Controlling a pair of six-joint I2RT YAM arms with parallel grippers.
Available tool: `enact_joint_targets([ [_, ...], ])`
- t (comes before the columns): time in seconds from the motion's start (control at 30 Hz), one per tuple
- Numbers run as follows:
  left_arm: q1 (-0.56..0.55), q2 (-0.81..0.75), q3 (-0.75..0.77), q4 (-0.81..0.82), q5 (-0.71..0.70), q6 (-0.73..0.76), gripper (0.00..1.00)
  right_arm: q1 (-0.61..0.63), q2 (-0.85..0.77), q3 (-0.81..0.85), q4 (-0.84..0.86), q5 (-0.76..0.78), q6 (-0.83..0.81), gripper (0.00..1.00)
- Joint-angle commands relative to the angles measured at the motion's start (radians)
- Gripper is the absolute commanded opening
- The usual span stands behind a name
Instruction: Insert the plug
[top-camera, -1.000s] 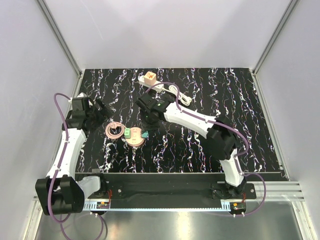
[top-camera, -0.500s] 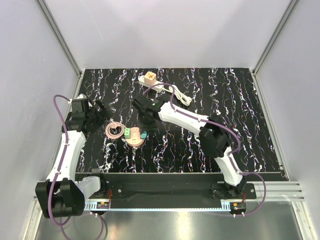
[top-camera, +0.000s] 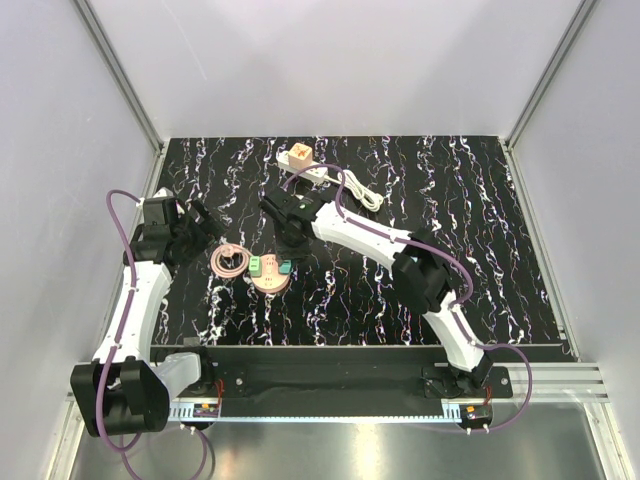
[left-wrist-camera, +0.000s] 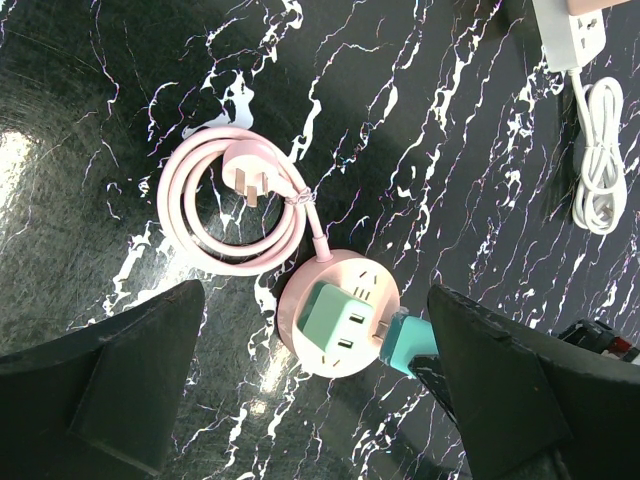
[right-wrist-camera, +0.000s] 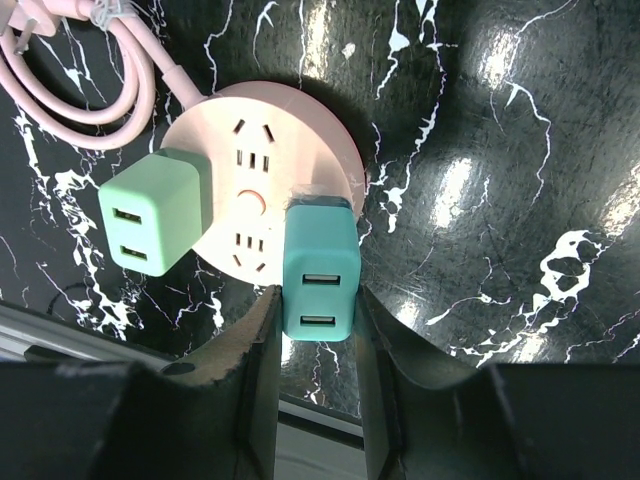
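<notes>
Plug (right-wrist-camera: 320, 275), teal, between right fingers (right-wrist-camera: 250, 365) at edge of pink round socket (right-wrist-camera: 300, 125); left fingers (left-wrist-camera: 130, 385) wide apart.

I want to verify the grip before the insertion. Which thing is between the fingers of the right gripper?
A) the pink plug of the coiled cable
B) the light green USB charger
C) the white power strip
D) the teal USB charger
D: in the right wrist view the right gripper is shut on the teal USB charger at the edge of the round pink socket hub, while the light green USB charger sits on the hub untouched.
</notes>
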Motion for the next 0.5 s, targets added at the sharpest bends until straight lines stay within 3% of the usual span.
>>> enact_joint_targets([
  [0.0,0.007,-0.025,-0.004,0.04,0.005,-0.004,0.99,0.012,0.024,0.042,-0.039,0.022,0.003,0.0],
  [0.2,0.007,-0.022,-0.006,0.04,0.007,-0.005,0.99,0.016,0.033,0.054,-0.08,0.049,-0.006,0.0],
  [0.47,0.022,-0.016,-0.012,0.038,0.002,-0.01,0.99,0.057,0.179,0.247,-0.211,0.079,-0.053,0.0],
])
